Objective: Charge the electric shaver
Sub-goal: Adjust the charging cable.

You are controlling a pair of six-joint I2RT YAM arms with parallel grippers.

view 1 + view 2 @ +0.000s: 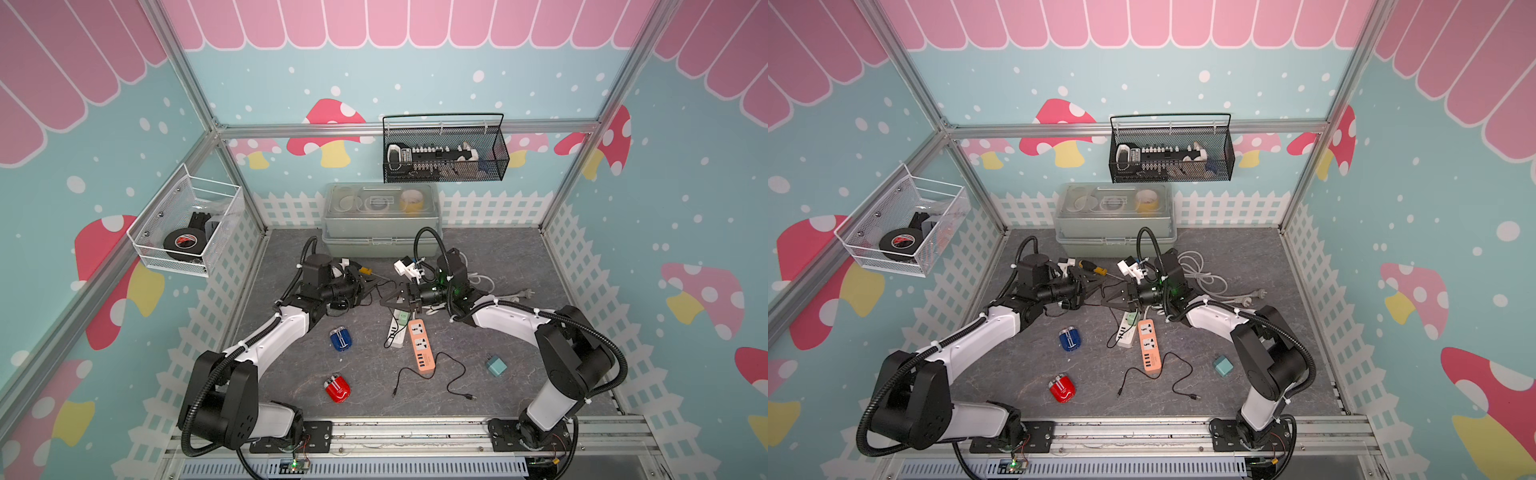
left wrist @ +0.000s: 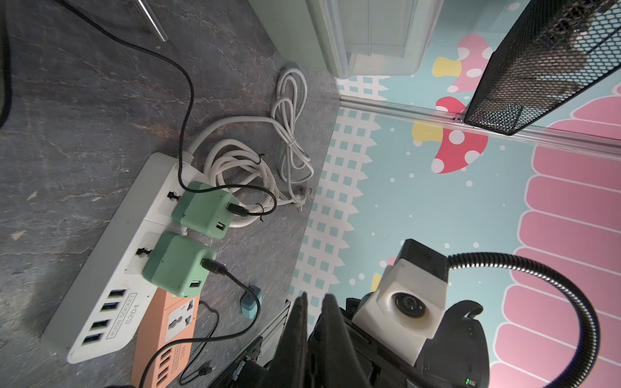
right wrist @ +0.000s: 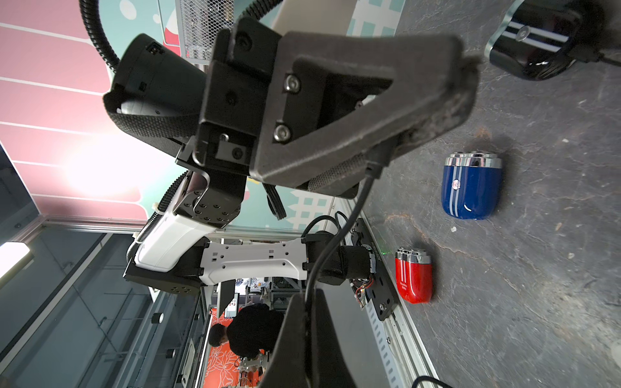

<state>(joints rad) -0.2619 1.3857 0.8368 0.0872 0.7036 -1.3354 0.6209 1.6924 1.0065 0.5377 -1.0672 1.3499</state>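
Observation:
Three electric shavers lie on the grey floor: a blue one [image 1: 340,338] [image 3: 470,184], a red one [image 1: 337,387] [image 3: 413,275] and a black one [image 3: 534,43], half hidden under my left arm in both top views. My two grippers meet at mid-table. The left gripper [image 1: 374,287] [image 2: 314,299] is shut on the plug end [image 3: 374,161] of a thin black cable. The same cable [image 3: 332,242] runs down into my right gripper [image 1: 384,303] [image 3: 307,297], which is shut on it. A white power strip [image 2: 111,285] carries two green adapters [image 2: 205,208] with black cables plugged in.
An orange power strip [image 1: 422,345] lies beside the white one, with a loose black cable [image 1: 453,374] and a teal adapter cube [image 1: 496,365] nearby. A grey lidded box [image 1: 380,220] stands at the back. A coiled white cord [image 2: 292,127] and a screwdriver [image 1: 365,271] lie behind the grippers.

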